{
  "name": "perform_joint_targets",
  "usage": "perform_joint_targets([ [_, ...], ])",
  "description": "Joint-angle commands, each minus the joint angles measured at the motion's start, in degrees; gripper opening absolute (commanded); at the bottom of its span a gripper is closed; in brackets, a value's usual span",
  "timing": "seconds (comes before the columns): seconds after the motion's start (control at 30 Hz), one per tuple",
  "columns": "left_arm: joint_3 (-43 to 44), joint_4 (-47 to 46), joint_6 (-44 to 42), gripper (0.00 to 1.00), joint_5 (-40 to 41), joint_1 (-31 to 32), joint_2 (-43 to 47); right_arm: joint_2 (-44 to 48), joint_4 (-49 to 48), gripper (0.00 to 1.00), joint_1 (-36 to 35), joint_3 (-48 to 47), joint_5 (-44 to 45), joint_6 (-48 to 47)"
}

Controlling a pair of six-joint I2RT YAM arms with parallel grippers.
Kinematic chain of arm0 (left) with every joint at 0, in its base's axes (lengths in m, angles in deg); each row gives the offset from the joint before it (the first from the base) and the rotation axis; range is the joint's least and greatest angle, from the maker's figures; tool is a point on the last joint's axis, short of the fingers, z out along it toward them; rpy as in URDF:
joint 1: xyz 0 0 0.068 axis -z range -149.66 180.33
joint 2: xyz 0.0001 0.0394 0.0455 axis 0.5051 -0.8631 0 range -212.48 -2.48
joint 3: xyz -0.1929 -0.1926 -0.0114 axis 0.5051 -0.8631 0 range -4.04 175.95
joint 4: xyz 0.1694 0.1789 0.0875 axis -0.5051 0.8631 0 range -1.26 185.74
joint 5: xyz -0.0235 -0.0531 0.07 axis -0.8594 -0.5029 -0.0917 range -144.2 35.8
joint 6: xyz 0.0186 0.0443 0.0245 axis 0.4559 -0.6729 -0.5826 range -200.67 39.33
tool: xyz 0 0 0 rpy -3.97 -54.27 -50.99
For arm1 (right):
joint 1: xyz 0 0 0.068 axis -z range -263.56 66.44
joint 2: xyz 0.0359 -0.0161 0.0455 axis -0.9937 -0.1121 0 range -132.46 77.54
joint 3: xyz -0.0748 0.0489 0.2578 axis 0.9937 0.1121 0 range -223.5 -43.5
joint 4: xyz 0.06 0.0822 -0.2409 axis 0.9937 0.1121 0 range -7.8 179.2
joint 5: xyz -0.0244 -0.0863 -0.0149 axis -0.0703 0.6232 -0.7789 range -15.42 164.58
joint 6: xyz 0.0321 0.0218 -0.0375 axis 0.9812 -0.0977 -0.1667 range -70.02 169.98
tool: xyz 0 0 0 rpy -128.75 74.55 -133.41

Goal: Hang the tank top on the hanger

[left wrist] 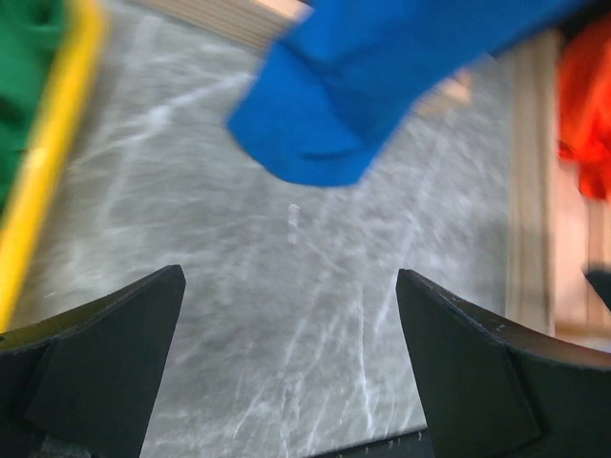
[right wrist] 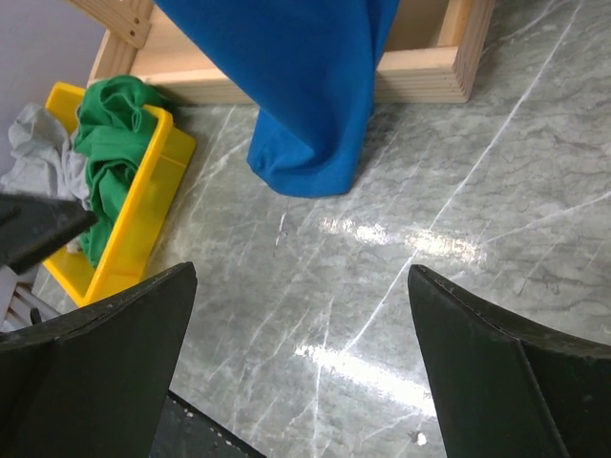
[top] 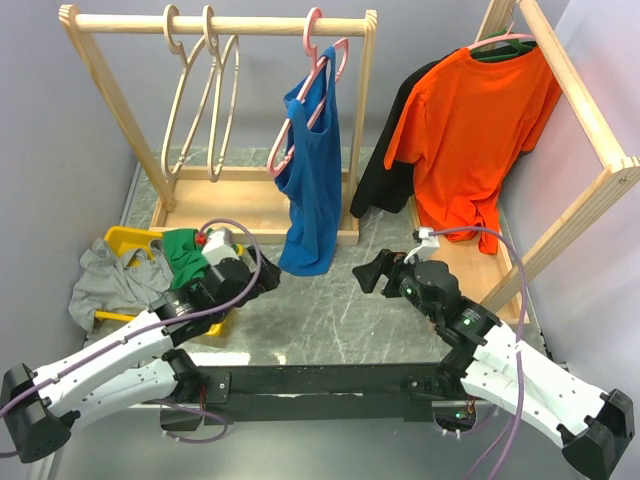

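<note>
Tank top [top: 185, 255] (bunched, seemingly) in bin [top: 122, 237].

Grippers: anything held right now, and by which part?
Nothing held. Left gripper and right gripper both open, empty; tank top lies in the yellow bin.

No legible text, labels, brands or numbers anywhere in view.

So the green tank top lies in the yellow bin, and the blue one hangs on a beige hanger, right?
Not quite: the green tank top does lie in the yellow bin, but the blue one hangs on a pink hanger. The top external view shows it.
</note>
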Motion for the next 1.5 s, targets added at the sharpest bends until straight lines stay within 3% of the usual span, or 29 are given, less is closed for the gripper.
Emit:
perform_joint_targets([
  [0.0,4.02,16.87,16.42,0.99,14.57,0.21,0.53,-1.33,-0.98,1.0,-0.1,-0.74,-1.61,-0.78],
  [0.17,7.89,36.64,37.05,0.99,25.12,-0.32,0.1,-2.91,-3.53,1.0,-0.1,0.48,-4.24,-1.05],
  [0.23,6.67,39.83,39.29,0.99,27.15,-1.28,0.18,-4.48,-4.58,1.0,-0.01,0.66,-6.09,-1.22],
  [0.33,3.77,29.33,29.76,0.98,25.41,-9.87,-0.17,-6.94,-5.46,1.0,-0.01,-0.04,-8.29,-1.4],
  [0.37,2.97,25.38,19.54,0.98,22.87,-17.47,-0.78,-7.56,-5.64,1.0,-0.01,-0.22,-8.38,-1.49],
  [0.47,0.6,10.69,4.64,0.99,12.5,-29.54,-2.71,-8.62,-4.94,1.0,-0.01,-1.18,-10.58,-1.92],
  [0.53,-1.5,0.79,-3.63,0.99,3.92,-33.17,-4.38,-8.19,-4.67,1.0,-0.01,-1.1,-10.67,-2.01],
  [0.7,-2.66,-5.59,-6.58,0.96,-4.74,-38.9,-12.47,-6.08,-5.29,1.0,-0.1,-0.22,-11.46,-1.93],
  [0.83,-6.25,-9.37,-5.7,0.78,-7.91,-39.78,-10.63,-4.94,-5.64,1.0,0.07,0.22,-12.16,-1.4],
  [0.93,-7.4,-10.52,-5.96,0.52,-9.85,-40.4,-9.49,-4.67,-5.73,1.0,-0.01,0.13,-12.86,-1.4],
  [0.97,-7.41,-10.26,-5.88,0.34,-10.2,-40.4,-8.88,-4.76,-5.64,1.0,-0.1,-0.04,-13.04,-1.4],
  [1.07,-6.79,-8.42,-5.52,0.03,-10.37,-40.4,-5.99,-4.76,-5.03,1.0,-0.1,-0.74,-12.86,-1.75],
  [1.3,-2.23,-1.03,-7.98,0.01,-13.44,-40.4,10.01,-5.72,-4.76,1.0,-0.1,-2.85,-12.86,-2.98],
  [1.47,0.76,-1.2,-12.64,0.01,-23.37,-40.4,19.5,-7.65,-3.88,1.0,-0.1,-5.75,-11.37,-3.86],
])
